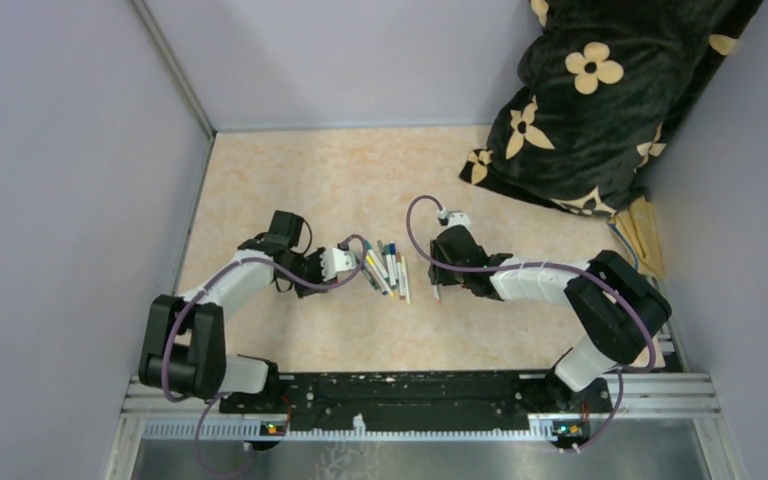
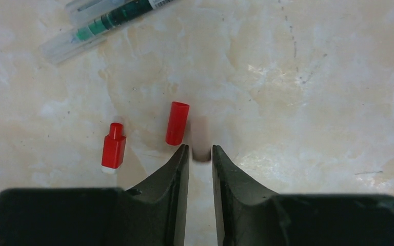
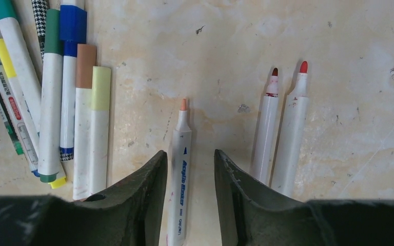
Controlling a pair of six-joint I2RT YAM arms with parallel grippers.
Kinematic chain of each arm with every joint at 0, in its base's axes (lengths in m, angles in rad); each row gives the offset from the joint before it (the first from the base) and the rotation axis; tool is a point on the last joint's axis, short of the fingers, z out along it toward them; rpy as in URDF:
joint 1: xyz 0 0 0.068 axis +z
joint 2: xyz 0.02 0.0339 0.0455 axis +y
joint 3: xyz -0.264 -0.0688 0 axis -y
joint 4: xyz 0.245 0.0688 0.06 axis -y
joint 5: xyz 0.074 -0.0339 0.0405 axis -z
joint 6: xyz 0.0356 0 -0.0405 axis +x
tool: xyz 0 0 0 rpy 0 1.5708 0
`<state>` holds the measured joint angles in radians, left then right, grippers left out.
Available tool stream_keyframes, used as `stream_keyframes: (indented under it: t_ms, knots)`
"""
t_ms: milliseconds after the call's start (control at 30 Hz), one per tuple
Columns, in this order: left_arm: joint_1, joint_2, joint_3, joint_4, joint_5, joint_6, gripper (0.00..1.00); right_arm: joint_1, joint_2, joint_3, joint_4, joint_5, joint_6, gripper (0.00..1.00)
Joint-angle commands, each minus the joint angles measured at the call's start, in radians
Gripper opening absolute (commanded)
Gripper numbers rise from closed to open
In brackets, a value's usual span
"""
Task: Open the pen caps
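Where the beige marbled desk [image 1: 360, 170] meets lilac walls [image 1: 360, 60], a black flowered blanket [image 1: 600, 100] fills the far right corner. Mid-desk, the right end effector [image 3: 191, 156] stands partly open astride an uncapped orange-tipped pen [image 3: 180, 169], its long axis running straight away from the wrist, tip foremost; one red-tipped and one dark-brown-tipped pen lie parallel beside it. Two red caps [image 2: 177, 123] lie just ahead of the left end effector [image 2: 201, 148], narrowly gapped around a pale blur [image 2: 201, 155]; whether it grips, I cannot tell

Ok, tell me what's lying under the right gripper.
An uncapped white pen with a peach tip lies on the table inside the open right gripper, not clamped. Its rear end sticks out on the near side of the gripper and is visible.
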<state>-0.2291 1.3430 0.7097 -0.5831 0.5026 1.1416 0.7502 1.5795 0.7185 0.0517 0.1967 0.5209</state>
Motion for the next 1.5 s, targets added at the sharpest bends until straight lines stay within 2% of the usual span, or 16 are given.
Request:
stream_keyframes:
  t_ms: [0,133,400,533,633,733,800,833,1200,1467]
  knots:
    - [-0.003,0.057,0.015,0.080,-0.054,-0.037,0.31,0.010,-0.013,0.005,-0.018,0.037,0.003,0.39]
    - [-0.003,0.066,0.024,0.080,-0.041,-0.045,0.42,0.055,-0.038,0.044,-0.050,0.099,-0.020,0.40]
    - [0.000,0.029,0.070,0.013,-0.041,-0.060,0.48,0.168,-0.012,0.165,-0.086,0.123,-0.033,0.39]
    - [0.012,0.003,0.144,-0.067,-0.010,-0.088,0.55,0.180,0.034,0.195,-0.075,0.082,-0.020,0.38]
    - [0.033,-0.009,0.206,-0.126,0.031,-0.111,0.63,0.180,0.058,0.192,-0.060,0.065,-0.016,0.35]
    - [0.049,-0.015,0.262,-0.168,0.072,-0.136,0.66,0.179,0.079,0.189,-0.059,0.061,-0.017,0.33]
    - [0.063,-0.018,0.285,-0.194,0.106,-0.150,0.71,0.179,0.087,0.183,-0.047,0.060,-0.017,0.32]
    - [0.070,-0.018,0.292,-0.203,0.121,-0.161,0.77,0.179,0.092,0.182,-0.035,0.060,-0.017,0.32]
    - [0.216,0.009,0.355,-0.215,0.216,-0.239,0.81,0.181,0.155,0.161,-0.008,0.074,-0.026,0.30]
    - [0.269,0.057,0.398,-0.247,0.282,-0.251,0.81,0.184,0.164,0.129,-0.025,0.131,-0.052,0.18]
